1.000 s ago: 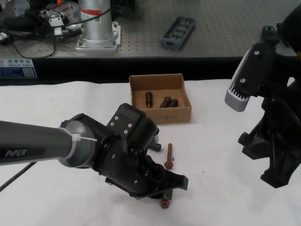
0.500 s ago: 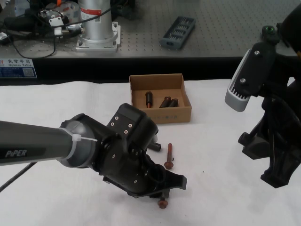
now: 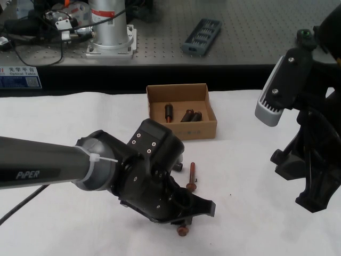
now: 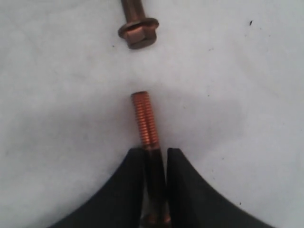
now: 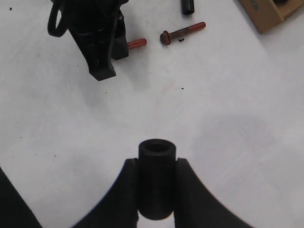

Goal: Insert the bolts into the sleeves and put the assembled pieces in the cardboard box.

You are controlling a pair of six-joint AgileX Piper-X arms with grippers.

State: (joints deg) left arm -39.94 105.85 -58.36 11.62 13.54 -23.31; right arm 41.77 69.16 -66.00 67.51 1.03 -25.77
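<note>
My left gripper [image 4: 155, 164] is shut on a copper bolt [image 4: 145, 118], whose threaded end sticks out just over the white cloth. In the high view that gripper [image 3: 186, 216] is low at the front centre, with the bolt's head [image 3: 183, 230] showing beneath it. A second bolt [image 3: 191, 177] lies loose on the cloth just beyond it. My right gripper [image 5: 156, 166] is shut on a black sleeve [image 5: 156, 183], held upright with its bore showing, off to the right above the cloth. The cardboard box [image 3: 181, 93] stands behind and holds several assembled pieces [image 3: 192, 116].
Another black sleeve [image 3: 178, 167] lies beside the left arm's wrist. The right arm [image 3: 309, 160] stands tall at the right edge. A metal post [image 3: 109, 26] and a blue-grey tool rack [image 3: 201, 34] sit on the dark bench at the back.
The left arm's wrist has shifted slightly to the right, still holding the bolt, whose head moved a little left. The right arm has not moved.
</note>
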